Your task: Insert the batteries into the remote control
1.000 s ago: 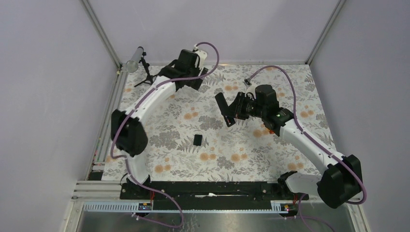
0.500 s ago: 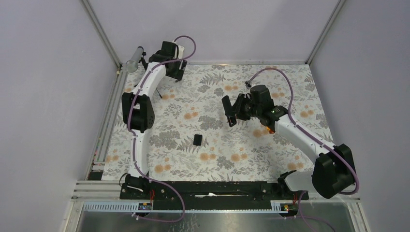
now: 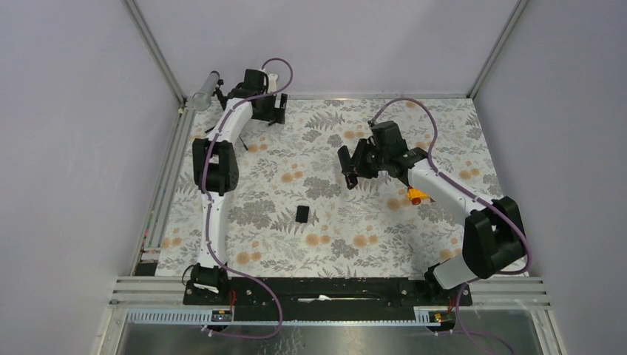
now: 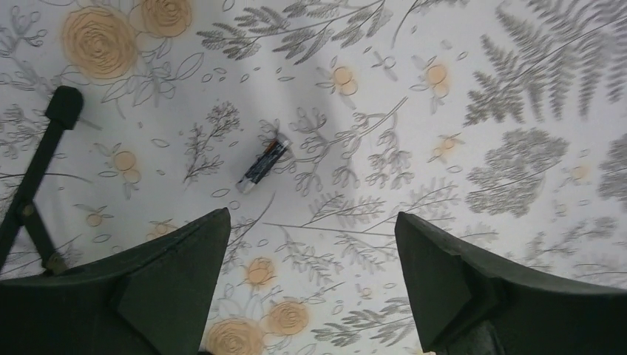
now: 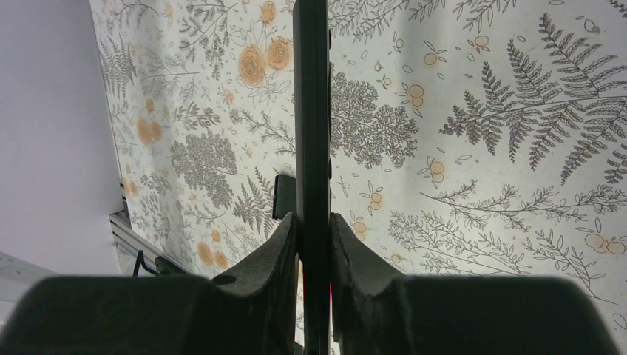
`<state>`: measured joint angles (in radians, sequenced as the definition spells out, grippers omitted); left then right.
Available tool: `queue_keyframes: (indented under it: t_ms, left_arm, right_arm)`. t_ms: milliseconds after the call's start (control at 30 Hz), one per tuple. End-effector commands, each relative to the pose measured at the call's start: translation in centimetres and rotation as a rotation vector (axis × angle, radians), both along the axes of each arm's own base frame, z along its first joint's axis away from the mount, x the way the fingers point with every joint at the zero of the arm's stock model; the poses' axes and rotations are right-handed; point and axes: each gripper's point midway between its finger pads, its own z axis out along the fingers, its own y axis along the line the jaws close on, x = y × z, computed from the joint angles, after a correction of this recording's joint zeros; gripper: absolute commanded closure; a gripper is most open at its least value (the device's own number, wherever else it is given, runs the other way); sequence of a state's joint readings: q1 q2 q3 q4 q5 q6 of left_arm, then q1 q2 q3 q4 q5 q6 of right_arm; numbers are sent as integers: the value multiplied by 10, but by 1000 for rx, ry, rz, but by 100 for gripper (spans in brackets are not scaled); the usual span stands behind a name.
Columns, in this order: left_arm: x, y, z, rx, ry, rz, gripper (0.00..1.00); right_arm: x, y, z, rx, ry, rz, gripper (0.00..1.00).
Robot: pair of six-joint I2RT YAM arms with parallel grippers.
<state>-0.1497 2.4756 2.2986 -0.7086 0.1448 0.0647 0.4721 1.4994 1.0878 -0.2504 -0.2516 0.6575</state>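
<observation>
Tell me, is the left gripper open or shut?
Open: the left gripper has its fingers wide apart, nothing between; a battery lies beyond.

The tabletop [image 3: 325, 244] wears a smooth, matt printed floral sheet. The remote control [image 5: 310, 111] looks like matt black plastic. The battery [image 4: 263, 165] has a glossy dark wrapper and a pale metallic tip; the left gripper [image 4: 310, 216] near it is dull black plastic

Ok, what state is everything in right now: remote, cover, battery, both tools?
Remote: clamped edge-on in the right tool, held off the table.
Cover: off the remote, lying flat on the table.
Battery: loose on the table, only one visible.
Left tool: open, above the battery, not touching it.
Right tool: shut on the remote.
</observation>
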Motion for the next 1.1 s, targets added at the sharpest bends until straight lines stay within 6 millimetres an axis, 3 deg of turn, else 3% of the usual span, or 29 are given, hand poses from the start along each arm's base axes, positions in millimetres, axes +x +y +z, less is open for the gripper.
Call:
queue_keyframes:
  t_ms: [0,100,167,467,767,1000,1067]
  left_arm:
    - [21,-21,50,-259,-81,52,7]
    - [27,-35,52,-570,-25,117,9]
    - [37,-33,52,-684,-42,158,12]
    - [61,-2,30,-560,-121,356,13]
    - [60,-4,-12,-624,-1,489,15]
    - [57,0,-23,-603,6,518,17]
    - [54,-1,-24,-605,12,512,22]
  right_arm:
    - [12,1,13,-2,-32,-12,97]
    - [14,2,12,-2,-27,-16,97]
    - [15,3,12,1,-24,-16,97]
    - [15,-1,12,-14,-26,-31,99]
    - [18,-1,13,-21,-23,-36,99]
    - [19,0,13,-23,-22,-37,99]
    - [19,0,13,-24,-22,-36,99]
